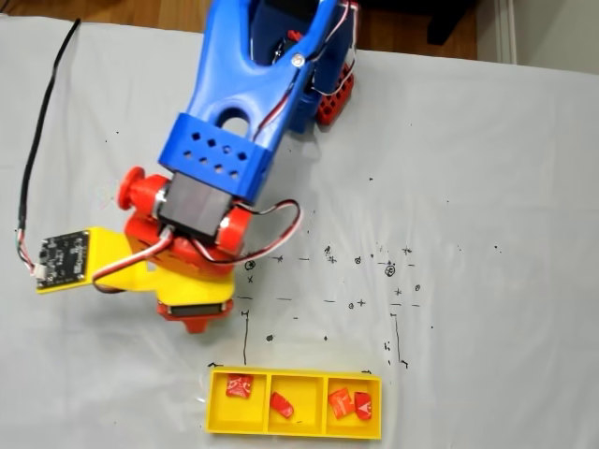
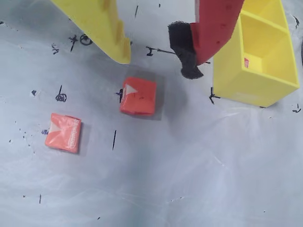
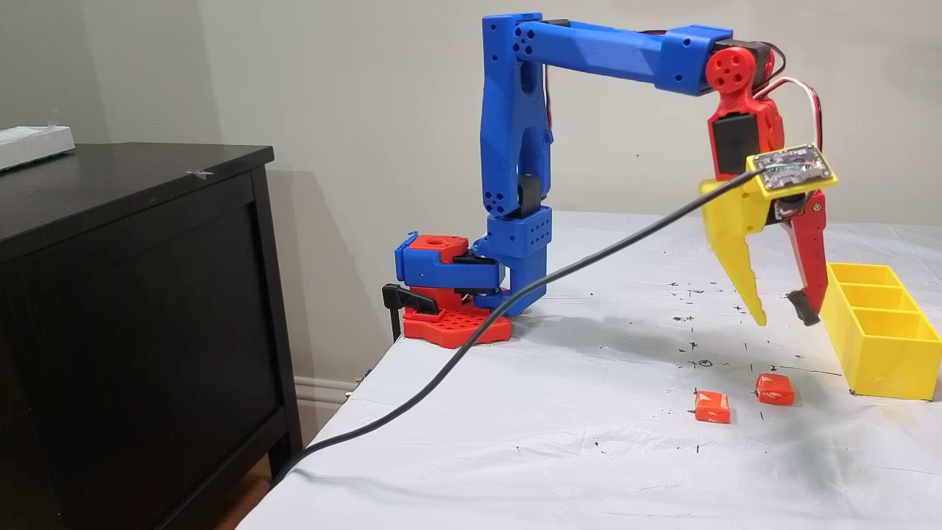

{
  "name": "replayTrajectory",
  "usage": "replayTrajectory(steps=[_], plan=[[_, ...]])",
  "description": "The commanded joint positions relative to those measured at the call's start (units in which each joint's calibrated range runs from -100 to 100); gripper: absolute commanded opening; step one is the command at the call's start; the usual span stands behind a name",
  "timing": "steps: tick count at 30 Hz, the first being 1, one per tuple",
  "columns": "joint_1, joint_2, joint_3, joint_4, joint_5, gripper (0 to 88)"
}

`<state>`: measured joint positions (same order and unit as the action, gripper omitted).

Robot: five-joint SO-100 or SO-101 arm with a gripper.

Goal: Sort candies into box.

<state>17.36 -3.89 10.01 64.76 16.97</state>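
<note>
Two candies lie loose on the white cloth: a red one (image 2: 138, 96) (image 3: 775, 389) and an orange one (image 2: 63, 132) (image 3: 712, 406) to its left in the wrist view. My gripper (image 2: 157, 66) (image 3: 783, 319) hangs open above the table, holding nothing. It is just beyond the red candy, with the yellow finger (image 2: 102, 28) on the left and the red finger (image 2: 213, 28) with its black pad on the right. The yellow box (image 1: 295, 432) (image 2: 265, 90) (image 3: 879, 361) sits close on the red finger's side. It holds one candy (image 1: 239, 385) in the left compartment, one (image 1: 281, 404) in the middle and two (image 1: 340, 402) (image 1: 362, 405) in the right.
The blue arm (image 1: 234, 103) reaches over the cloth from its red base (image 3: 449, 324). A black cable (image 3: 515, 294) runs from the yellow bracket with a circuit board (image 1: 65, 260) across the table's left side. A dark cabinet (image 3: 132, 294) stands beside the table. Pen marks dot the cloth.
</note>
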Motion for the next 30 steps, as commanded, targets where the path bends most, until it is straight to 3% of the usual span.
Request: replayTrajectory(steps=[1,30], plan=[[1.21,-0.43,1.23,-2.26,1.66,17.8],[-0.24,11.53,-0.95,-6.35,1.66,28.0]])
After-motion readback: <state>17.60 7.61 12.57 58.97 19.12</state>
